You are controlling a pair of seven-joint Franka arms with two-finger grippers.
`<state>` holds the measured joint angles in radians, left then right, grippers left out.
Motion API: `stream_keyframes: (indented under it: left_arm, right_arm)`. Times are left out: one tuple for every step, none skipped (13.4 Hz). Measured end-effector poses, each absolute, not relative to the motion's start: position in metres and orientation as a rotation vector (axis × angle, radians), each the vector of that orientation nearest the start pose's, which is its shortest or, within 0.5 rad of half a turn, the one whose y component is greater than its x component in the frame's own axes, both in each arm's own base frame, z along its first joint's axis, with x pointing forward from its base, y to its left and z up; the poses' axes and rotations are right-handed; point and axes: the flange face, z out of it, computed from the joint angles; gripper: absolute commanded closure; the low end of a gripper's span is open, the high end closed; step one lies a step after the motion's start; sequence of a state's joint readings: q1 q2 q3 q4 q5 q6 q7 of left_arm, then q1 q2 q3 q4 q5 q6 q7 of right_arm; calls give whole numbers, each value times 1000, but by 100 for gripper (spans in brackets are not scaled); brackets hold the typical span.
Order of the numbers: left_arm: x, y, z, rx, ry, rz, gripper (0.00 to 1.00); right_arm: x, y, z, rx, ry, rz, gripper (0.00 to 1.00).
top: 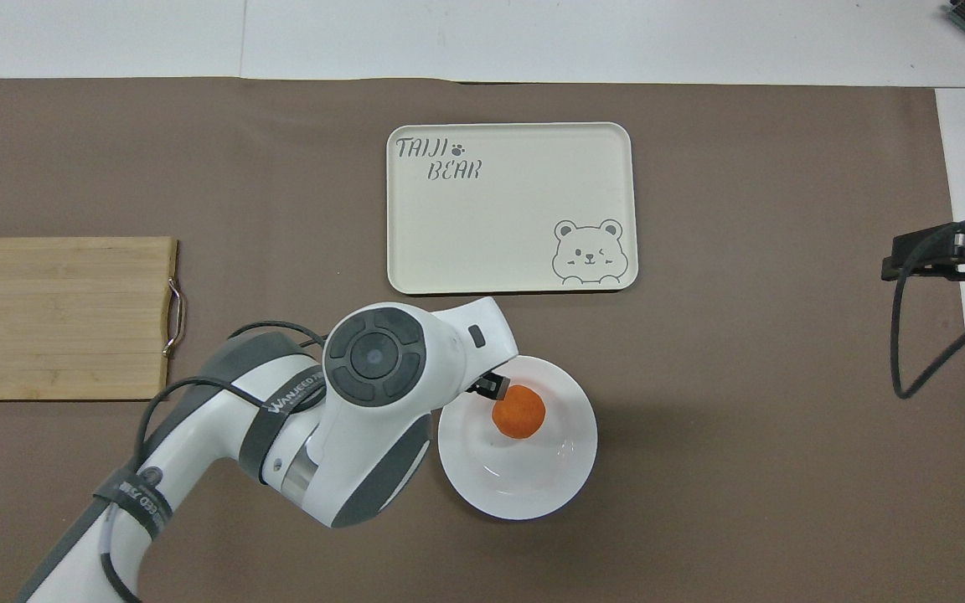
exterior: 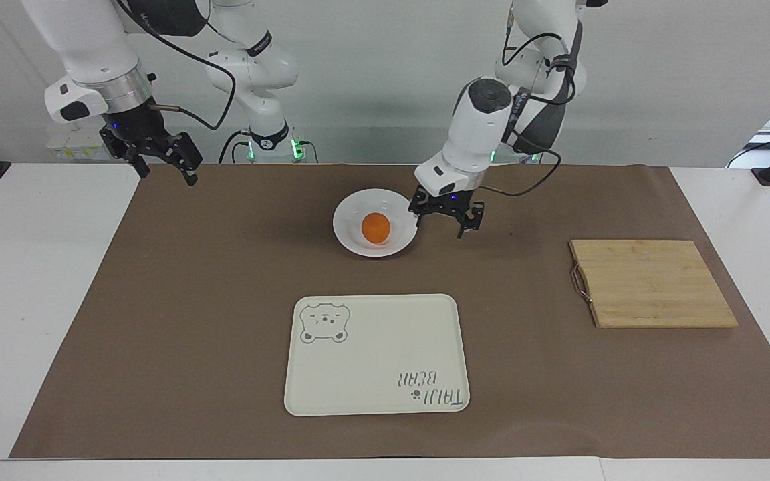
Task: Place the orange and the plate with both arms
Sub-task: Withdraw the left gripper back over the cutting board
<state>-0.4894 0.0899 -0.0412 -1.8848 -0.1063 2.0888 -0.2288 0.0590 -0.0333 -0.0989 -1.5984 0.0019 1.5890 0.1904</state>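
Observation:
The orange lies in the middle of the white plate, which sits on the brown mat near the robots. The orange and the plate also show in the overhead view. My left gripper is open and empty. It hangs well above the mat beside the plate's rim, toward the left arm's end. From above, the arm's wrist hides most of it, and one fingertip shows at the plate's rim. My right gripper is open and empty, and waits raised over the mat's edge at the right arm's end.
A cream tray with a bear drawing lies farther from the robots than the plate; it also shows in the overhead view. A bamboo cutting board with a metal handle lies toward the left arm's end.

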Motion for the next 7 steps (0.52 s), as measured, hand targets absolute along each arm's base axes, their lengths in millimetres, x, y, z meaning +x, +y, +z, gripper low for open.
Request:
stream_keyframes:
  left_arm:
    - [524,-285,479,-3254,360,-125,0]
    - [535,-264,487,-3258,308,-133,0]
    - [545,-243,492,-3259,267,-130,0]
    - [554,-221,498,-3255,244,-111,0]
    - [560,-200,506,-3250,234,-80,0]
    - [566,-175,516,-3244,233,-41,0]
    - [571,-151,528,-3239,226,0,0]
  right_arm:
    - [546,-23,631,-3114,360,-37,0]
    - [546,-23,631,-3114,360,-37,0]
    - [546,-23,631,-3114,360,-37,0]
    - [546,-23,631,-3114,360,-37,0]
    - [546,-23,631,-3114,360,-37,0]
    - [546,-23,631,-3114,360,-37,0]
    - [546,-23,631,-3114,360,-37,0]
